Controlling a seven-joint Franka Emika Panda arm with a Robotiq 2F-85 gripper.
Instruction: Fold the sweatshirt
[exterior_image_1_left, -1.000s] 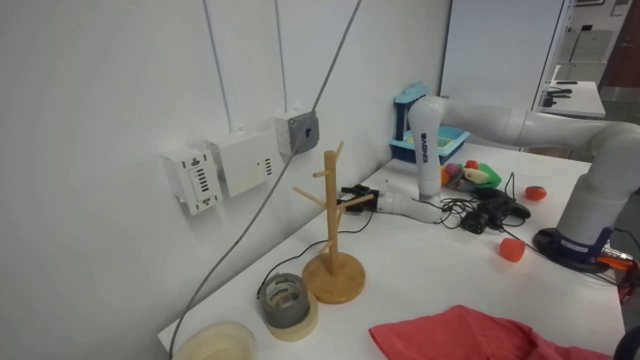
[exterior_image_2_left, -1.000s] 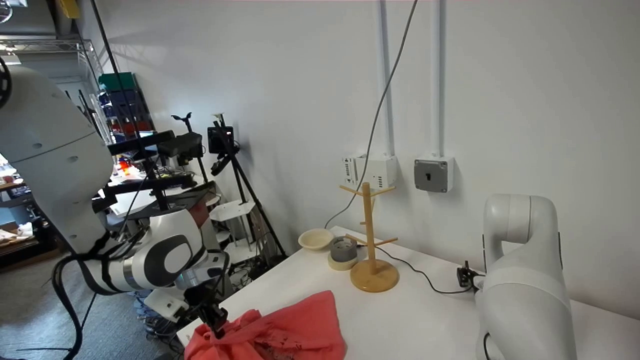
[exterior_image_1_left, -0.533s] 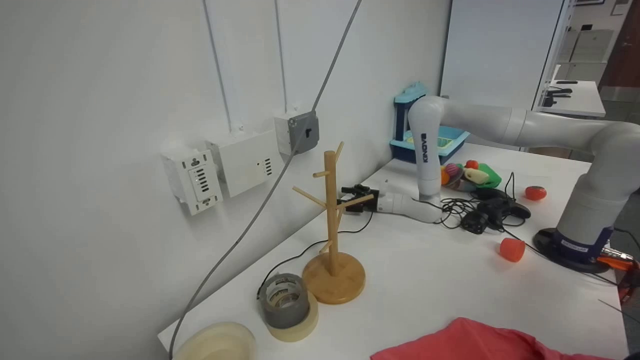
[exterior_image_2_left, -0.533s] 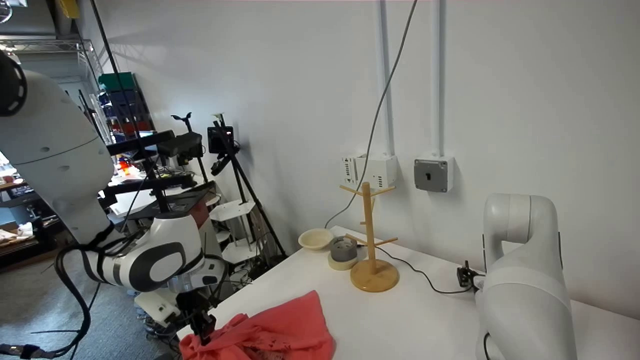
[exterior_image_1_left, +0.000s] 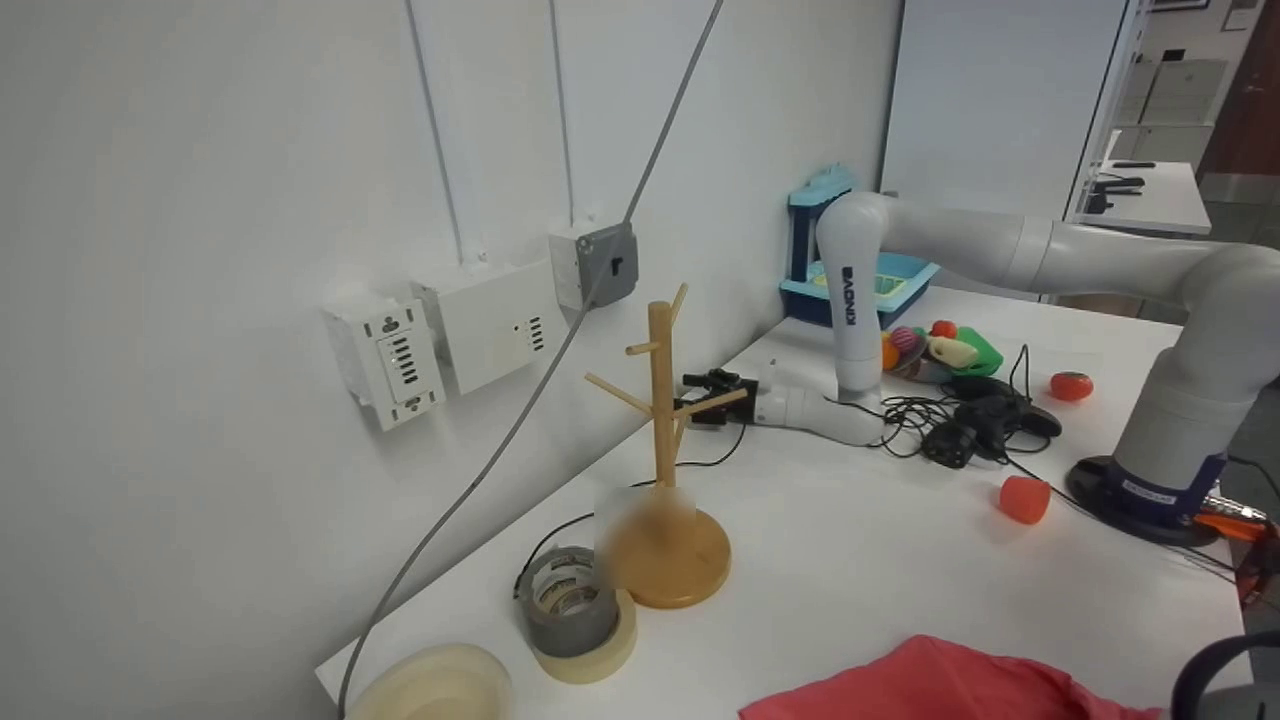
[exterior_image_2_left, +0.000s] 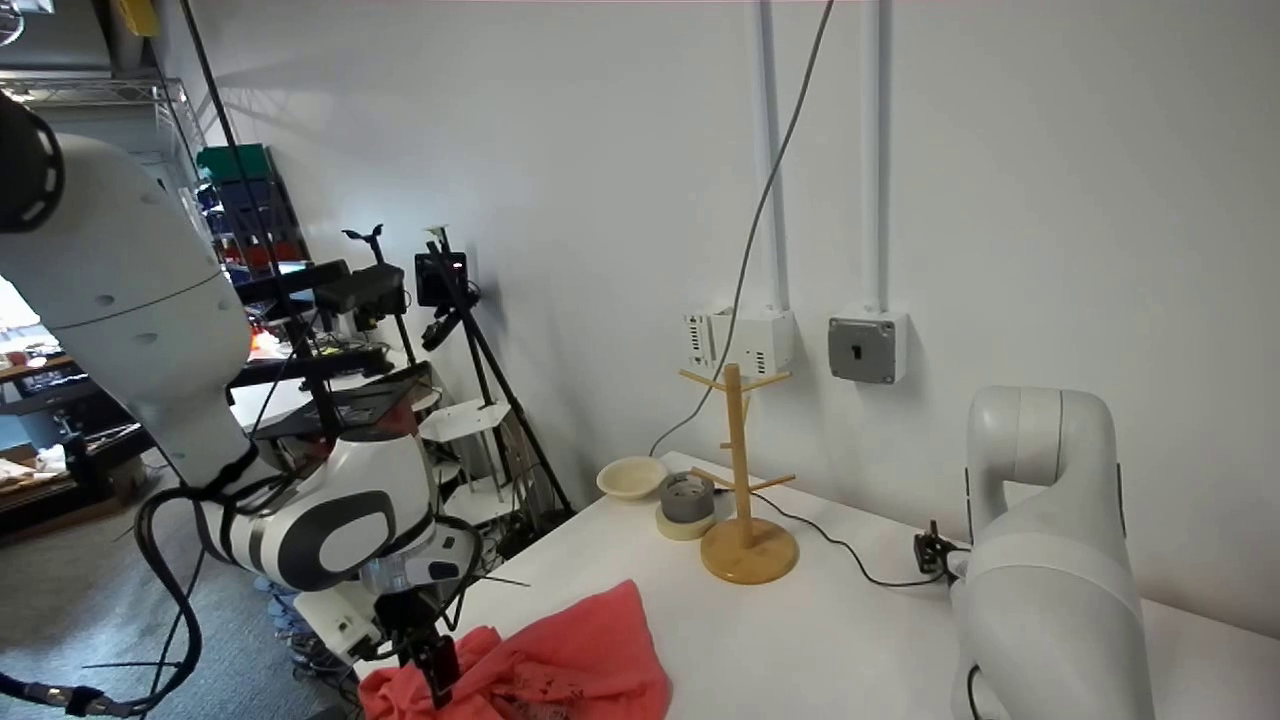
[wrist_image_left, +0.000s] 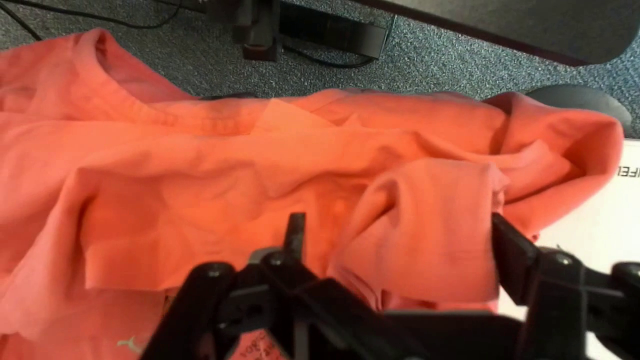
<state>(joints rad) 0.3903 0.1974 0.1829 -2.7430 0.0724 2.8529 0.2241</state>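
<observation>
Sweatshirt (exterior_image_2_left: 590, 650) crumpled along desk (exterior_image_2_left: 840, 650) edge, visible long axis roughly following that edge in wrist view; one corner pointing toward edge by wall (exterior_image_2_left: 1050, 220). Gripper (wrist_image_left: 398, 230) spread astride sweatshirt fold.

Counter (exterior_image_1_left: 860, 590): in an exterior view, seen from above, looking along it towards the Kinova arm (exterior_image_1_left: 1000, 245).
Wall (exterior_image_2_left: 580, 250): in an exterior view, faced across the counter, the robot arm (exterior_image_2_left: 200, 400) large and near at left.
Wooden stand (exterior_image_1_left: 665, 440): in both exterior views, at middle distance.
Sweatshirt (wrist_image_left: 200, 215): shared by all three views; very close in the wrist view, which looks down over spread jaws at the bottom edge, floor (wrist_image_left: 450, 70) towards the top.
</observation>
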